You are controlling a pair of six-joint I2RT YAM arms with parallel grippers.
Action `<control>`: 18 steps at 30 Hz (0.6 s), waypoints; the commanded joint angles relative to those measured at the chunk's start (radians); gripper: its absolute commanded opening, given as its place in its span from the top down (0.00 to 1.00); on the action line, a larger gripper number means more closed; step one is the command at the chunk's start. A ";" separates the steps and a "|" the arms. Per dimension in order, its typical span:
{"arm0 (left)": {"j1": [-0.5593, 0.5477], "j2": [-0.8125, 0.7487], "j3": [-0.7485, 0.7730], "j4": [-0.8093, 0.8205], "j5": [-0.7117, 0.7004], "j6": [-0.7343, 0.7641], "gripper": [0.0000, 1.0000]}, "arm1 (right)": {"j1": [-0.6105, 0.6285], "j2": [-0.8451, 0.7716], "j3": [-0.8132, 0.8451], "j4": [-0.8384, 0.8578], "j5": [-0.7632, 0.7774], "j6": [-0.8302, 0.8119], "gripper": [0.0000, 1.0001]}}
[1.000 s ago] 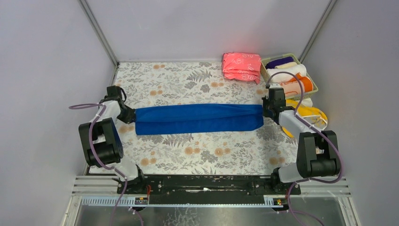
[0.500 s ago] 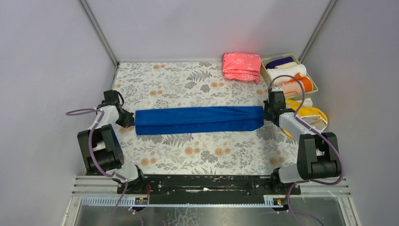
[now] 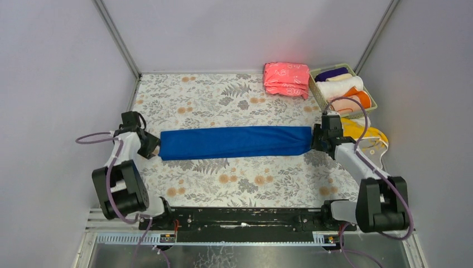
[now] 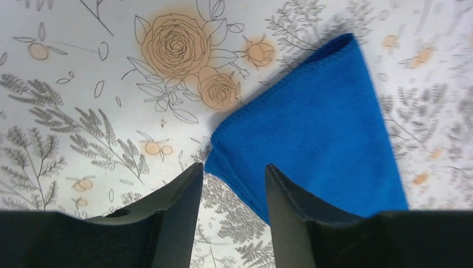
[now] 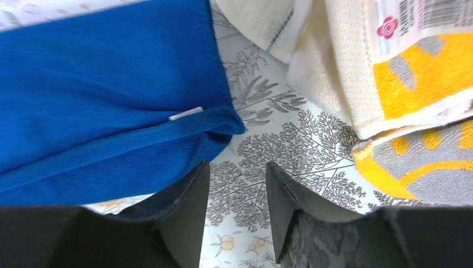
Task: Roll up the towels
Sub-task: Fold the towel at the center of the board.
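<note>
Just off the left end of the blue towel [image 3: 234,142]: left gripper [image 4: 233,173], parted, empty, newly drawn back. Between the grippers: that towel, flat, a long folded strip. Off its right end: right gripper [image 5: 237,170], parted, empty too. Folding seemingly done; rolling next.

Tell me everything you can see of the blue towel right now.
The blue towel is plain royal blue, soft terry-like cloth, folded into a long narrow band lying flat across the middle of the floral table, not yet rolled. Its left corner shows a stitched hem; a small white tag sits near the right end, where the layers bunch. The left end effector and right end effector are at either end, jaws open, neither clamping it.
</note>
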 commanded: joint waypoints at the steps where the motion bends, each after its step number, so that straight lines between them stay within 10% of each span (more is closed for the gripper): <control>1: 0.009 -0.131 0.008 -0.038 -0.032 0.046 0.49 | -0.003 -0.122 0.020 -0.043 -0.084 0.034 0.50; 18: -0.341 0.088 0.178 0.009 0.021 0.031 0.39 | 0.007 0.108 0.218 -0.005 -0.323 0.147 0.52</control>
